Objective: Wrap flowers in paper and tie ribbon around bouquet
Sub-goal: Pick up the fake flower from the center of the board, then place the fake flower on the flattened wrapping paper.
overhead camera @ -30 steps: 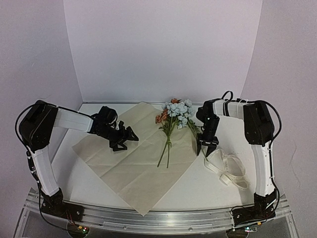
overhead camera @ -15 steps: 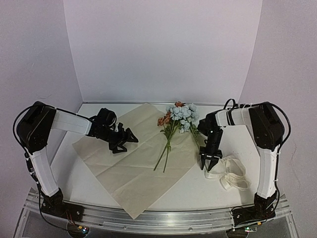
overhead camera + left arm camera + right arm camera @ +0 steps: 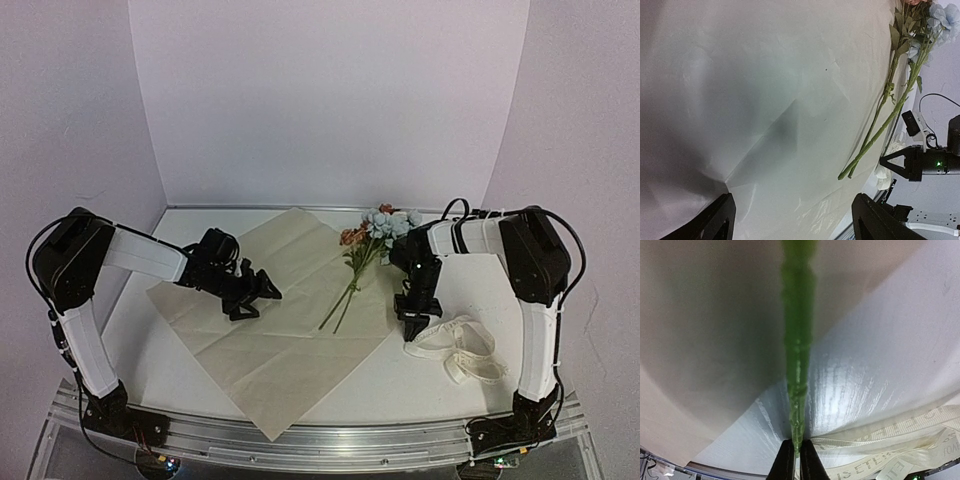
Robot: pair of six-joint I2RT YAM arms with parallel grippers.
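The step in hand seems to be laying the flowers (image 3: pixel 384 224) on the paper (image 3: pixel 280 335): the bunch lies across the paper's right corner, blooms toward the far edge of the worktop (image 3: pixel 420 392). The right gripper (image 3: pixel 794 447), just beside the ribbon (image 3: pixel 462 346), is closed tight on one green stem tip. The left gripper (image 3: pixel 255 293) hangs wide open and empty over the paper, so I think the next move must bring the stems to the paper's middle without losing that thin stem.
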